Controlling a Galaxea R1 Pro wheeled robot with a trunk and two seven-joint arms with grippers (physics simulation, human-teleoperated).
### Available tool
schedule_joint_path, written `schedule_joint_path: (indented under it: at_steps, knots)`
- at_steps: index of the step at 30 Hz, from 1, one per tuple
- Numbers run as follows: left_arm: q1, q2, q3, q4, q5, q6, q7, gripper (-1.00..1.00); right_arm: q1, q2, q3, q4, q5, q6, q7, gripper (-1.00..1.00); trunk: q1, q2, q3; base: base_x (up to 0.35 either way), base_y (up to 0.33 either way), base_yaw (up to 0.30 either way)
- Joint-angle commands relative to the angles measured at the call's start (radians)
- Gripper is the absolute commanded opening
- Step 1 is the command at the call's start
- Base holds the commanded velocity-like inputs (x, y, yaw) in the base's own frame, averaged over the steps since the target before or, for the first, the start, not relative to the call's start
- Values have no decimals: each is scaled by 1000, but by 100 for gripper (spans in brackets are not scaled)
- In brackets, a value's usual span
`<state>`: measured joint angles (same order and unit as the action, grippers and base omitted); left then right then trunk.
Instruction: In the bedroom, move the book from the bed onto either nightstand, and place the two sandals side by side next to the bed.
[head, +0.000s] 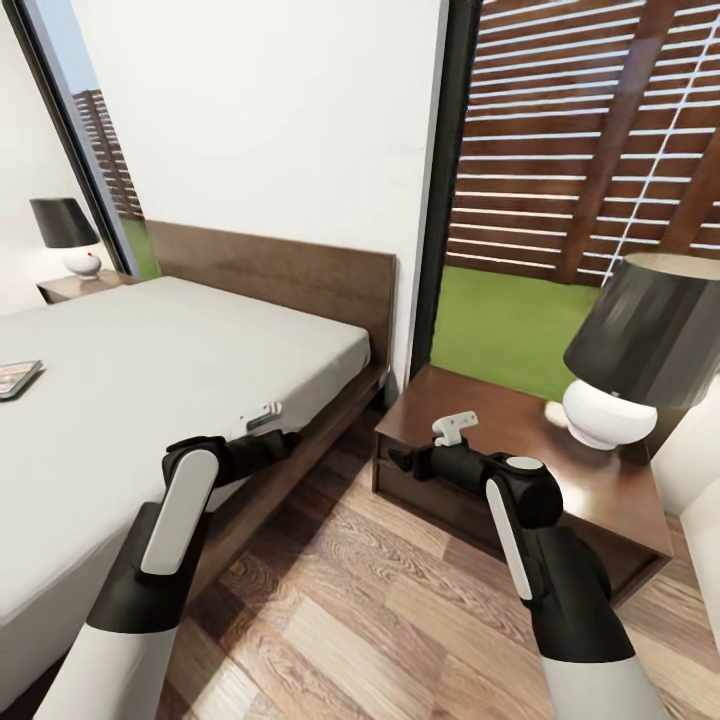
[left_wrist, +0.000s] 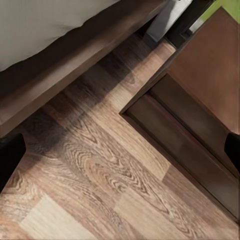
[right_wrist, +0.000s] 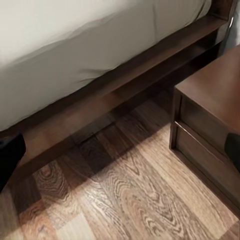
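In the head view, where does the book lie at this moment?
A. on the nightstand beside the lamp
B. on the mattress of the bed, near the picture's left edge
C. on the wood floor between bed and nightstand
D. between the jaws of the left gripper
B: the book lies flat on the pale mattress of the bed, far from both arms.

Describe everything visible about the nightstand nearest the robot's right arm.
The nightstand is a low, squat cabinet of dark brown wood with a smooth, slightly glossy top. Its front shows wide drawer fronts, closed. It stands on the plank floor beside the bed, with a strip of floor between them, in front of the window. A lamp with a dark shade and white round base rests on its top. The right gripper hovers by its front corner, not clearly touching.
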<state>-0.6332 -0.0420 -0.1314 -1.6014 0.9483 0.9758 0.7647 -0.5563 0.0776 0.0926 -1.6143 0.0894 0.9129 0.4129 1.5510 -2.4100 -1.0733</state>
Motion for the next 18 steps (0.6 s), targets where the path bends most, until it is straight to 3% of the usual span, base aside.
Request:
schedule_joint_path:
  at_steps: [1, 6, 9, 12, 13, 18]
  knots:
    - [-1, -1, 0, 0, 9, 1, 11, 100, -1, 0, -1, -1, 10, 3, 8, 100, -4, 7, 2, 0, 0, 0]
    - [-1, -2, 7, 7, 14, -4, 11, 100, -1, 1, -3, -1, 9, 1, 10, 100, -23, 42, 18, 0, 0, 0]
    - [-1, 1, 31, 10, 12, -6, 10, 100, 1, -1, -4, -1, 8, 11, 20, 100, -35, 63, 27, 0, 0, 0]
    - [0, 2, 38, 11, 10, -7, 10, 100, 1, -8, -4, -1, 8, 11, 104, 100, -46, 84, 37, 0, 0, 0]
    - [0, 2, 40, 12, 10, -7, 10, 100, 1, -15, -18, -1, 11, 9, 178, 100, -50, 91, 40, 0, 0, 0]
    - [0, 2, 43, 12, 9, -8, 10, 100, 1, -25, -64, -1, 17, 5, 238, 100, -69, 126, 56, 0, 0, 0]
